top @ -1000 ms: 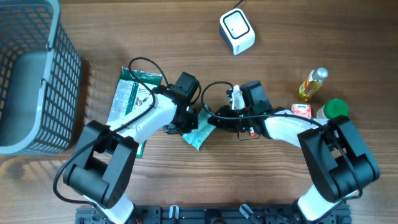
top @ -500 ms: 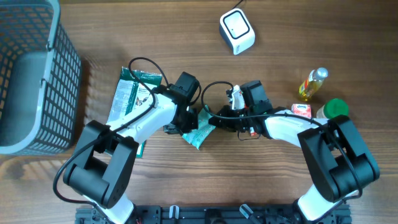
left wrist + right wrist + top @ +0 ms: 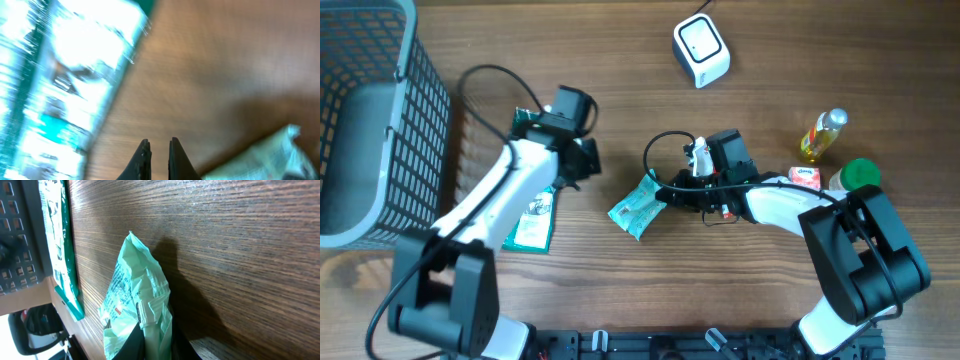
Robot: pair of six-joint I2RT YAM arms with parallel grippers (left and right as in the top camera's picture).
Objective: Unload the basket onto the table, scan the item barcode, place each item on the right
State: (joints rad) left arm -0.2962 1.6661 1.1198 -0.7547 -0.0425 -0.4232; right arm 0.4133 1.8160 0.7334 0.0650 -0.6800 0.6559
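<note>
Pinching the green packet [image 3: 135, 285] in front of it, the right gripper [image 3: 156, 339] grasps it, while the left gripper [image 3: 159, 149] hangs clenched, empty.

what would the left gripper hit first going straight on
Likely bare table; the shut left gripper aims at wood between the big green packet and the mint pouch, though blur hides depth.

My left arm [image 3: 510, 190] reaches forward, left gripper [image 3: 157, 146] hanging with fingers closed on nothing. My right arm [image 3: 775, 205] stretches toward the middle, right gripper [image 3: 661, 193] pinching a pale green crinkled packet [image 3: 134, 285].
</note>
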